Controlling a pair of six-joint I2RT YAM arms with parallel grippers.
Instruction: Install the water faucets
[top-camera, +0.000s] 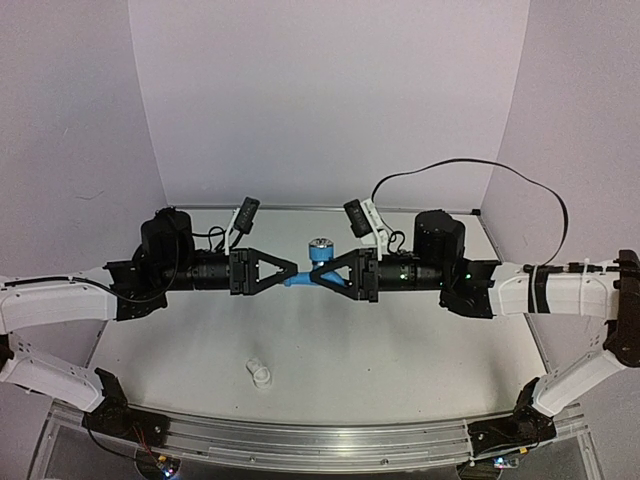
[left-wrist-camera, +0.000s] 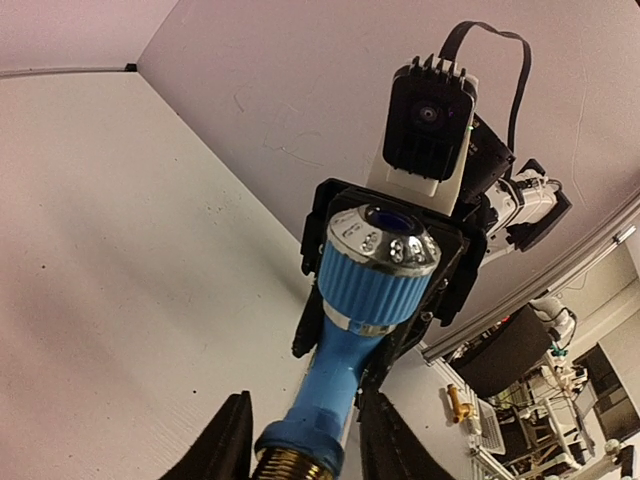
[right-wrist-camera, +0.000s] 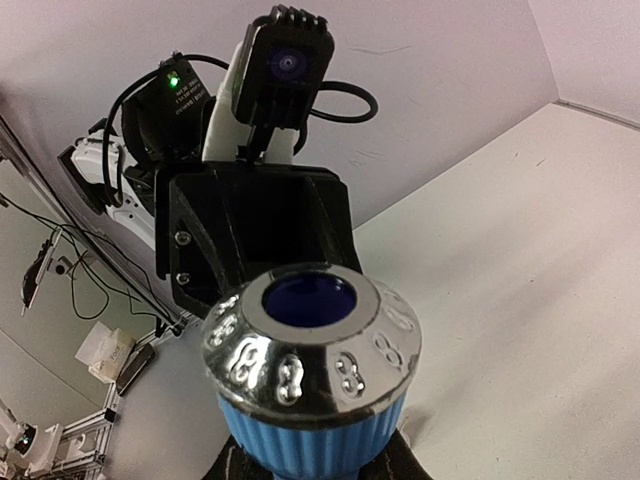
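The light-blue water faucet (top-camera: 312, 273) hangs above the table between both arms, its silvery knob (top-camera: 319, 245) pointing up. My right gripper (top-camera: 336, 272) is shut on its body from the right. My left gripper (top-camera: 294, 274) comes in level from the left, its jaws closing round the brass-threaded end. In the left wrist view the faucet (left-wrist-camera: 360, 300) runs away from my left gripper (left-wrist-camera: 308, 445), whose fingers flank the blue collar and brass thread (left-wrist-camera: 290, 468). The right wrist view is filled by the knob (right-wrist-camera: 310, 340), and my right gripper (right-wrist-camera: 310, 465) is mostly hidden beneath it.
A small white cylindrical fitting (top-camera: 260, 373) lies on the white table (top-camera: 420, 350) near the front edge, left of centre. Lilac walls enclose the back and both sides. A metal rail (top-camera: 320, 440) runs along the near edge.
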